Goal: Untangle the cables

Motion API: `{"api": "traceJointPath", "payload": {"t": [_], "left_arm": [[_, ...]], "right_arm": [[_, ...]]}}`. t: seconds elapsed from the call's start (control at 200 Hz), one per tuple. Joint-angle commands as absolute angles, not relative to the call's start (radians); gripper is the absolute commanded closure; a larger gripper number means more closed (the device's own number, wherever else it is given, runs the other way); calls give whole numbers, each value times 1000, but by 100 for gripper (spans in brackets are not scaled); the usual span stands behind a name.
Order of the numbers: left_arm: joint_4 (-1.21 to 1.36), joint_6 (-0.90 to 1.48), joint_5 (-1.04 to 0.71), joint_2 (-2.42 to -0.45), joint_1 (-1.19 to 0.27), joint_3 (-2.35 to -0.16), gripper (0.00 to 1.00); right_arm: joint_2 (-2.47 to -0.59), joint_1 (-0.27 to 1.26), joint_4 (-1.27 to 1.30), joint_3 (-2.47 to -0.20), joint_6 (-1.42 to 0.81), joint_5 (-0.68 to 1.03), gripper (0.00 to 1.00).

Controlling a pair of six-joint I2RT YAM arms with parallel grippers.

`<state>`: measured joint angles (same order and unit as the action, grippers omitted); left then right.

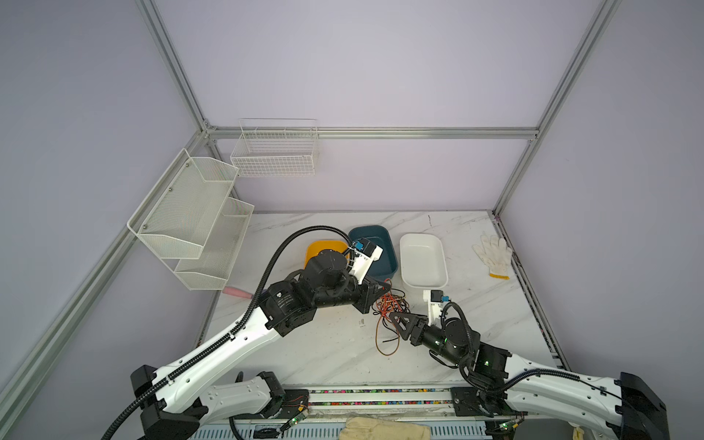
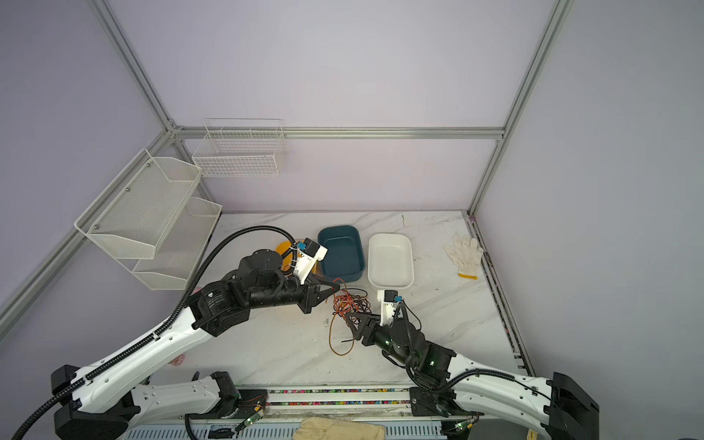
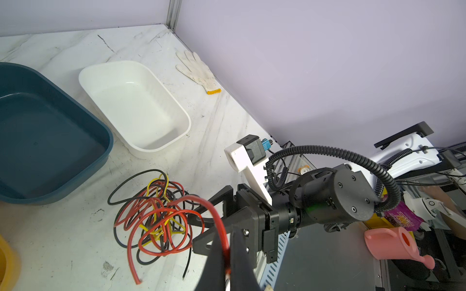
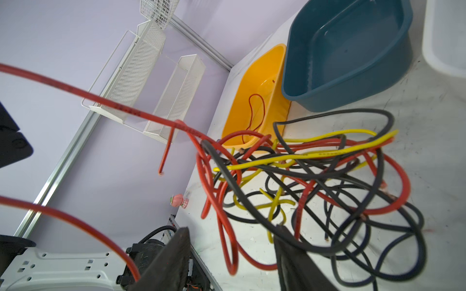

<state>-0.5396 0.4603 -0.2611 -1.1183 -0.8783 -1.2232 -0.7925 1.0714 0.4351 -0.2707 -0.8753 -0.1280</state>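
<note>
Centre of a top view: left gripper clamps a red cable; right gripper fingers stand apart at the cables.

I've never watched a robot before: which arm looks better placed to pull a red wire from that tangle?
Probably the left: the left gripper is shut on a red cable from the cables; the right gripper stands open near them.

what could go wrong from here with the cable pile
1. The left gripper is shut on a red cable that leads into the tangle; pulling may drag the whole tangle instead of freeing it.
2. A black cable drapes over the open right gripper, so it might snag when that arm moves.
3. Both grippers sit close at the tangle and could bump.
</note>
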Motion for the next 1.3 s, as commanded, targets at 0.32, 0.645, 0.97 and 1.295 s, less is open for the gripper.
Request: {"api": "traceJointPath", "payload": {"t": [0.32, 0.645, 0.97, 1.295], "left_arm": [[-406, 495, -346, -1097, -879, -1258, 100], [-410, 484, -326, -1060, -878, -1180, 100], [-360, 529, -393, -1078, -883, -1155, 100], [-310, 549, -403, -1003, -886, -1127, 100]], "right_arm": [[-1027, 1074, 753, -301, -888, -138, 43], [-923, 1094, 763, -275, -852, -174, 41], [-1028, 1095, 723, -320, -869, -223, 43], [-1115, 1096, 674, -358, -890, -313, 85]]}}
